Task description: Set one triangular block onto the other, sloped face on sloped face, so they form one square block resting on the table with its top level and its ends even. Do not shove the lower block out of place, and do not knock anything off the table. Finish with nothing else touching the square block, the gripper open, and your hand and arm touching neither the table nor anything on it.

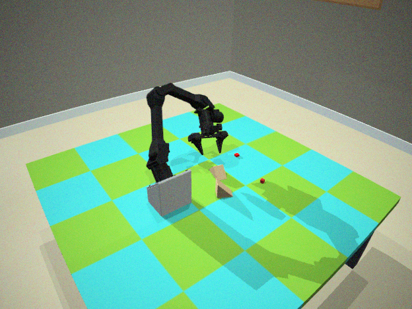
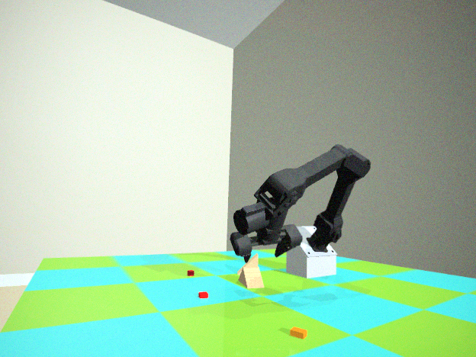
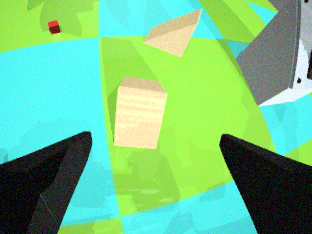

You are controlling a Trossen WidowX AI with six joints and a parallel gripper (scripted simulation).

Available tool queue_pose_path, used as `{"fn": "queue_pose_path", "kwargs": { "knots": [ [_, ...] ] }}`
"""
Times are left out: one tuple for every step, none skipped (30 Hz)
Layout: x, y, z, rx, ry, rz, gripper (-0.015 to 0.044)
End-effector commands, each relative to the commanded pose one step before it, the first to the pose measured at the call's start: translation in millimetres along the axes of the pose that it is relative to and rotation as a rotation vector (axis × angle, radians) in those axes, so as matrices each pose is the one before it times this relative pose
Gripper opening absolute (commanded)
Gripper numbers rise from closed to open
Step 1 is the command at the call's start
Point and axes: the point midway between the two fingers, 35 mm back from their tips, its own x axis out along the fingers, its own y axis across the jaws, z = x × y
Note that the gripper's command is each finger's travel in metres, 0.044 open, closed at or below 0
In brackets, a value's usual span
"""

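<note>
Two tan triangular blocks rest on the checkered table, close together but apart. One block (image 1: 218, 171) (image 2: 252, 283) (image 3: 140, 113) lies right below my gripper and shows a broad wood-grain face upward in the wrist view. The other block (image 1: 224, 192) (image 2: 253, 265) (image 3: 175, 33) lies a short way beside it, nearer the front in the top view. My gripper (image 1: 210, 148) (image 2: 262, 256) (image 3: 158, 139) is open wide and empty. It hangs just above the first block with a finger on either side, touching nothing.
The arm's grey base box (image 1: 170, 196) (image 2: 311, 265) (image 3: 267, 61) stands close beside the blocks. Two small red cubes (image 1: 236, 154) (image 1: 262, 180) (image 2: 203, 294) (image 2: 190, 272) lie beyond the blocks; one shows in the wrist view (image 3: 54, 27). A small orange block (image 2: 298, 332) lies farther off.
</note>
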Motion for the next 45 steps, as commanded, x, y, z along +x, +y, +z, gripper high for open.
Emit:
{"fn": "queue_pose_path", "kwargs": {
  "knots": [
    [-9.81,7.57,-5.94,0.1302,-0.03532,0.06811,0.044],
    [0.0,0.0,0.0,0.0,0.0,0.0,0.044],
    [0.0,0.0,0.0,0.0,0.0,0.0,0.044],
    [0.0,0.0,0.0,0.0,0.0,0.0,0.044],
    [0.0,0.0,0.0,0.0,0.0,0.0,0.044],
    [0.0,0.0,0.0,0.0,0.0,0.0,0.044],
    [0.0,0.0,0.0,0.0,0.0,0.0,0.044],
    [1.53,0.26,-0.14,0.0,-0.00001,-0.00002,0.044],
    [4.58,0.74,-0.39,0.0,-0.00003,-0.00007,0.044],
    [7.63,1.08,-0.58,0.0,-0.00006,-0.00013,0.044],
    [9.18,1.05,-0.58,0.0,-0.00008,-0.00017,0.044],
    [9.16,0.77,-0.46,0.0,-0.00009,-0.00019,0.044],
    [9.13,0.49,-0.33,0.0,-0.00009,-0.00021,0.044],
    [9.09,0.22,-0.21,0.0,-0.0001,-0.00023,0.044],
    [9.04,-0.06,-0.08,0.0,-0.00011,-0.00025,0.044],
    [8.98,-0.33,0.04,0.0,-0.00012,-0.00026,0.044],
    [8.91,-0.6,0.16,0.0,-0.00012,-0.00028,0.044],
    [8.83,-0.86,0.28,0.0,-0.00013,-0.0003,0.044],
    [7.27,-0.92,0.33,0.0,-0.00011,-0.00026,0.044],
    [4.33,-0.64,0.23,0.0,-0.00007,-0.00016,0.044],
    [1.44,-0.23,0.08,0.0,-0.00002,-0.00005,0.044],
    [0.0,0.0,0.0,0.0,0.0,0.0,0.044],
    [0.0,0.0,0.0,0.0,0.0,0.0,0.044],
    [0.08,-0.12,0.08,0.0,-0.00001,-0.00001,0.044],
    [0.17,-0.25,0.18,0.0,-0.00001,-0.00002,0.044],
    [0.26,-0.38,0.28,0.0,-0.00002,-0.00003,0.044],
    [0.12,-0.18,0.13,0.0,-0.00001,-0.00001,0.044],
    [0.0,0.0,0.0,0.0,0.0,0.0,0.044],
    [0.0,0.0,0.0,0.0,0.0,0.0,0.044],
    [0.0,0.0,0.0,0.0,0.0,0.0,0.044],
    [0.0,0.0,0.0,0.0,0.0,0.0,0.044],
    [0.0,0.0,0.0,0.0,0.0,0.0,0.044],
    [0.0,0.0,0.0,0.0,0.0,0.0,0.044],
    [0.0,0.0,0.0,0.0,0.0,0.0,0.044],
    [0.0,0.0,0.0,0.0,0.0,0.0,0.044],
    [0.0,0.0,0.0,0.0,0.0,0.0,0.044],
    [0.0,0.0,0.0,0.0,0.0,0.0,0.044],
    [0.0,0.0,0.0,0.0,0.0,0.0,0.044],
    [0.0,0.0,0.0,0.0,0.0,0.0,0.044],
    [0.0,0.0,0.0,0.0,0.0,0.0,0.044],
    [0.0,0.0,0.0,0.0,0.0,0.0,0.044],
    [0.0,0.0,0.0,0.0,0.0,0.0,0.044],
    [0.0,0.0,0.0,0.0,0.0,0.0,0.044],
    [0.0,0.0,0.0,0.0,0.0,0.0,0.044],
    [0.0,0.0,0.0,0.0,0.0,0.0,0.044]
  ]
}}
